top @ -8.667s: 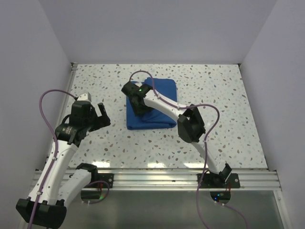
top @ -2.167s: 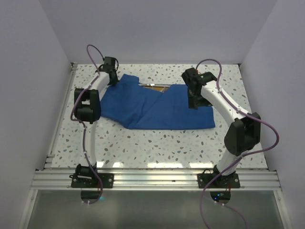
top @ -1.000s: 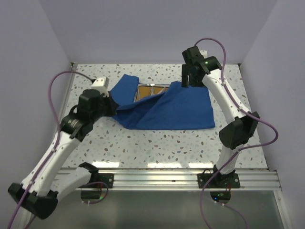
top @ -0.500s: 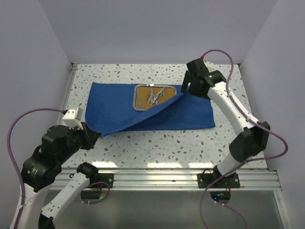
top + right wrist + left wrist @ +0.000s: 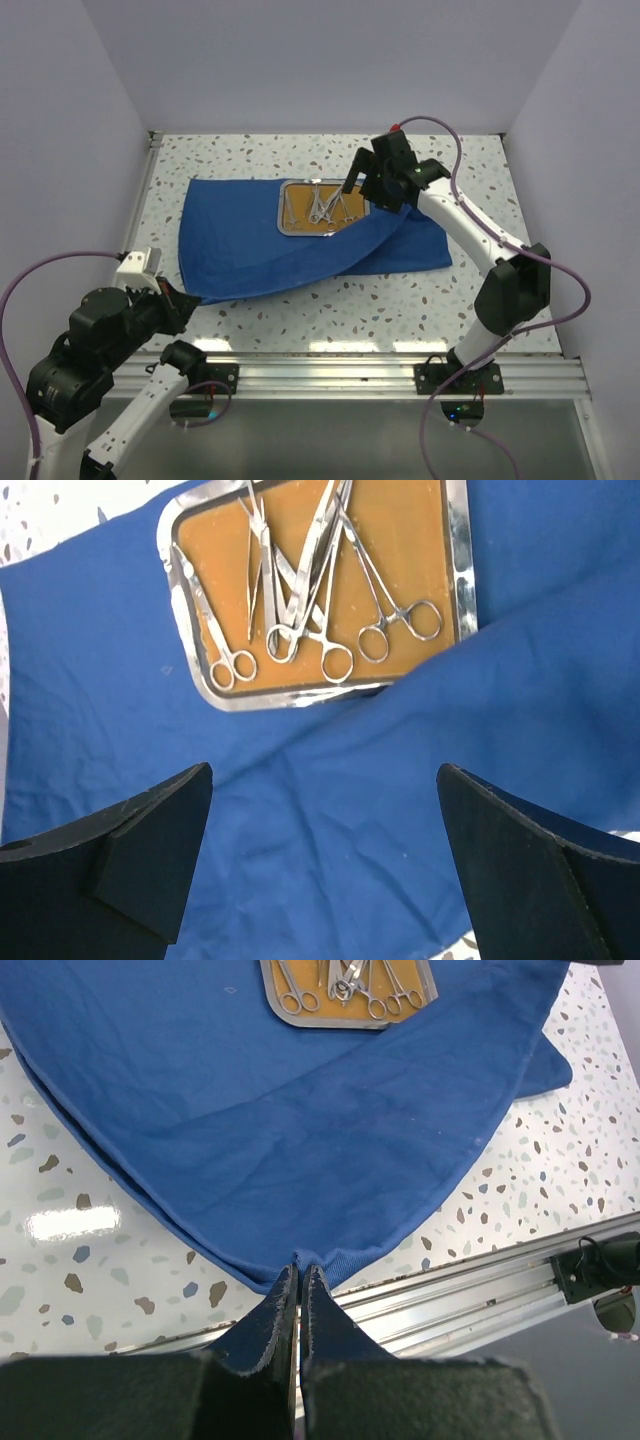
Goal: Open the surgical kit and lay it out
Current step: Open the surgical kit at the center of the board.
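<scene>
The surgical kit's royal-blue cloth (image 5: 250,245) lies partly unfolded on the speckled table. My left gripper (image 5: 183,298) is shut on the cloth's near-left corner by the table's front edge, and the left wrist view shows the cloth (image 5: 300,1110) pinched between the tips of the gripper (image 5: 300,1268). A diagonal flap runs from that corner up to the steel tray (image 5: 281,210), covering its near right corner. Several silver scissors and forceps (image 5: 300,600) lie on the tray's orange-brown inside (image 5: 400,540). My right gripper (image 5: 358,190) hangs open just above the tray's right side, holding nothing.
An aluminium rail (image 5: 320,375) runs along the table's near edge, just in front of the held corner. Pale walls close in the table on three sides. A folded part of the cloth (image 5: 420,245) lies to the right, under the right arm.
My left gripper has drawn the cloth corner a little nearer and the flap now bares more of the tray. The right gripper has swung over the tray's right side.
</scene>
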Tool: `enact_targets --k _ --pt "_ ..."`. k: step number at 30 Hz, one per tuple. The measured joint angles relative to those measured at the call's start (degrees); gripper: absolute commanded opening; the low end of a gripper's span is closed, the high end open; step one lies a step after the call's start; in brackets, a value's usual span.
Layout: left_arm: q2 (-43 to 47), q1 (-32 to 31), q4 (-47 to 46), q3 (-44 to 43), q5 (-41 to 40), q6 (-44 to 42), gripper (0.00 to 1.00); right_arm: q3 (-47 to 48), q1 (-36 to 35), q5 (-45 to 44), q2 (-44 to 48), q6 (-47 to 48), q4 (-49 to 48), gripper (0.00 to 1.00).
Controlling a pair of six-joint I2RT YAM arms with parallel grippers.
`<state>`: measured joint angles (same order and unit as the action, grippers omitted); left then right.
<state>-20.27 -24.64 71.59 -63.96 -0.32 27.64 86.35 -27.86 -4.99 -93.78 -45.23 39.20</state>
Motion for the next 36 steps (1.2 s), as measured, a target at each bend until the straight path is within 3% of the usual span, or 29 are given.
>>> enact_targets --k 6,17,36 --pt "-1.4 0.0 -0.2 0.0 0.0 -0.7 0.0 6.4 0.0 -3.5 -3.4 -0.3 7.0 0.99" --pt "-1.7 0.0 -0.6 0.6 -0.5 -1.3 0.0 -1.6 -0.3 -10.1 10.4 -0.2 14.0 0.99" --pt "-3.0 0.0 -0.3 -1.1 -2.4 -1.9 0.0 -6.6 -0.3 -12.5 -0.7 -0.8 10.5 0.99"
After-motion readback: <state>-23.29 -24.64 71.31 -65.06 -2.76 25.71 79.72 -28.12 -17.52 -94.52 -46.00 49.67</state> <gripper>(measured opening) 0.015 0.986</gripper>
